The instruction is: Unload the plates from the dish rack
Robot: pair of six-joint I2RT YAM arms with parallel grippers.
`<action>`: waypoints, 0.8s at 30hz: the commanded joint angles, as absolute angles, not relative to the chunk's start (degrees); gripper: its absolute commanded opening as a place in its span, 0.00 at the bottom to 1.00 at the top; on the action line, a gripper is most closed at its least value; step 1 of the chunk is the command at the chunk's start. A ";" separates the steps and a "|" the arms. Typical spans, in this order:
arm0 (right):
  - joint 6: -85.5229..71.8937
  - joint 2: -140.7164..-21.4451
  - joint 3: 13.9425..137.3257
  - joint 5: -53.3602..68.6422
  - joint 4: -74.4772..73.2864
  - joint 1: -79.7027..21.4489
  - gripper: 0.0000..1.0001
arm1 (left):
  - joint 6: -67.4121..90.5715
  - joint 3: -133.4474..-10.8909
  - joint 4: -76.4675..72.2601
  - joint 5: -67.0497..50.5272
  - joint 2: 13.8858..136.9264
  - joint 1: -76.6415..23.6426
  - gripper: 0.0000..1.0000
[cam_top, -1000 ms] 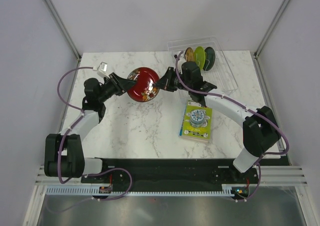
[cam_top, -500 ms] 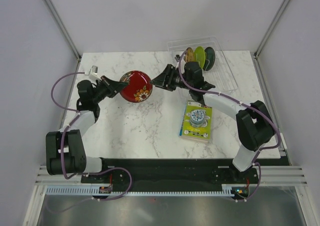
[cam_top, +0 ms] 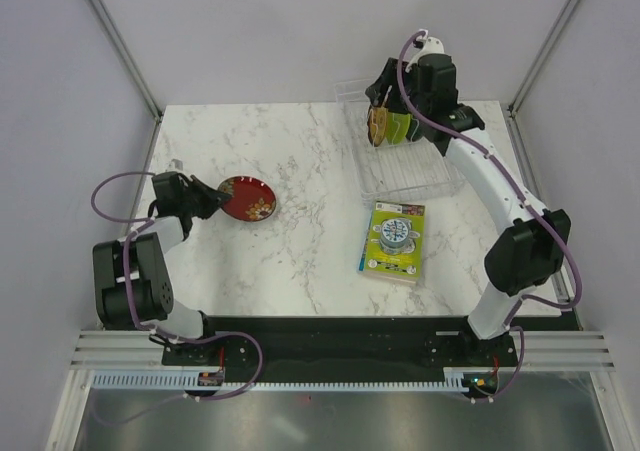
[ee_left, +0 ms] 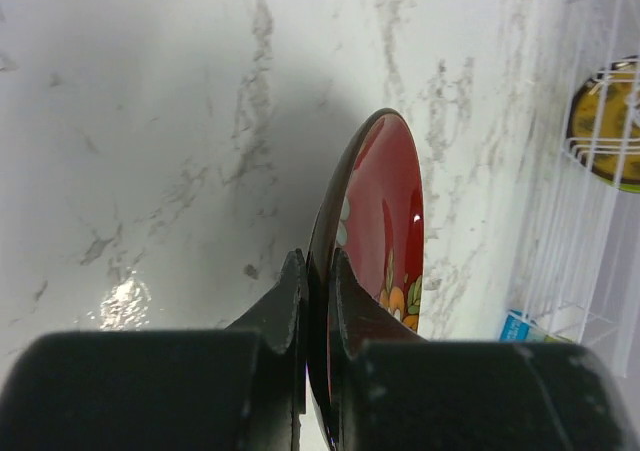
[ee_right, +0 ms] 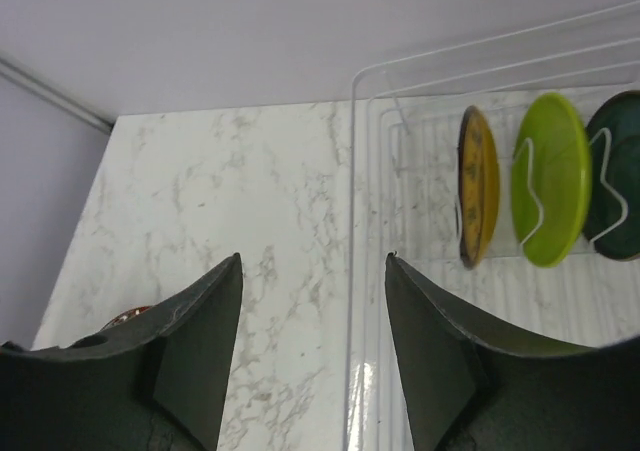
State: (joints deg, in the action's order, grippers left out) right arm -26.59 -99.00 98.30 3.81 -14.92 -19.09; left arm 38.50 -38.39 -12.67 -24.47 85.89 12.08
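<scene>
Since a second ago, the left gripper [cam_top: 212, 199] has carried the red plate [cam_top: 249, 198] from the middle of the table [cam_top: 300, 261] out to its left side. The right gripper [cam_top: 378, 109] has left the plate and swung back over the rack [cam_top: 412, 171] at the far right.

The left gripper's fingers [ee_left: 292, 296] are clamped on the red plate's rim, one on each face. In the left wrist view the plate runs edge-on, straight out from the fingertips, with its patterned face turned to the right. From above it lies low over the marble; I cannot tell whether it touches.

The right gripper's jaws are apart and hold nothing. In the right wrist view the rack's left wall shows between them. The yellow plate [ee_right: 477, 186], green plate [ee_right: 550, 176] and teal plate [ee_right: 615, 176] stand upright in a row in the rack's wire slots. They lie ahead of the fingertips and to their right, yellow nearest. From above, the gripper sits over the yellow plate's end of the row.

A green-yellow package [cam_top: 393, 241] lies flat on the table just in front of the rack.
</scene>
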 commanded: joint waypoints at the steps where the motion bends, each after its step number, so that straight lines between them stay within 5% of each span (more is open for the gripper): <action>1: -18.29 -105.46 105.29 -5.53 -23.20 -18.46 0.65 | 35.60 -40.87 -12.32 -20.40 87.97 12.04 0.02; 9: -14.16 -113.10 110.03 -10.19 -23.29 -18.11 0.65 | 33.75 -41.75 -8.35 -13.90 89.74 12.04 0.02; 17: -11.69 -120.58 116.18 -10.98 -24.69 -17.93 0.64 | 33.75 -44.12 -2.29 -12.04 92.19 12.04 0.12; 24: -8.09 -127.43 124.53 -15.37 -27.60 -17.93 0.62 | 33.84 -44.82 0.26 -10.81 93.08 11.87 0.41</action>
State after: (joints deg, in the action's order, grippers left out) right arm -11.46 -124.66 119.11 -11.22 -26.17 -18.09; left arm 36.36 -43.53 -2.90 -14.92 92.29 11.81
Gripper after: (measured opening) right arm 0.622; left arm 0.357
